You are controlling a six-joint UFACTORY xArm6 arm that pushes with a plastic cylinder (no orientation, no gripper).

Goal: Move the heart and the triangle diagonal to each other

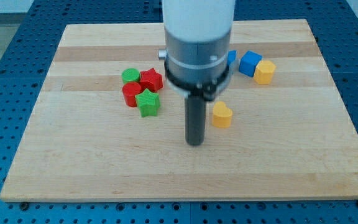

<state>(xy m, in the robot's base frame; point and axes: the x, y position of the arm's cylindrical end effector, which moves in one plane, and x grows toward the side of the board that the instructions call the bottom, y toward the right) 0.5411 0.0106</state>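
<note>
The yellow heart (221, 115) lies near the board's middle. My tip (194, 144) rests on the board just to the lower left of the heart, a small gap apart. A blue block (231, 57) shows only as a sliver behind the arm at the upper right; its shape cannot be made out. No triangle shows clearly. The arm's body hides the board behind it.
A blue cube (250, 63) and a yellow hexagon block (265, 72) touch at the upper right. On the left a cluster: green round block (129, 76), red star (151, 79), red round block (131, 95), green star (148, 102). Wooden board (73, 162).
</note>
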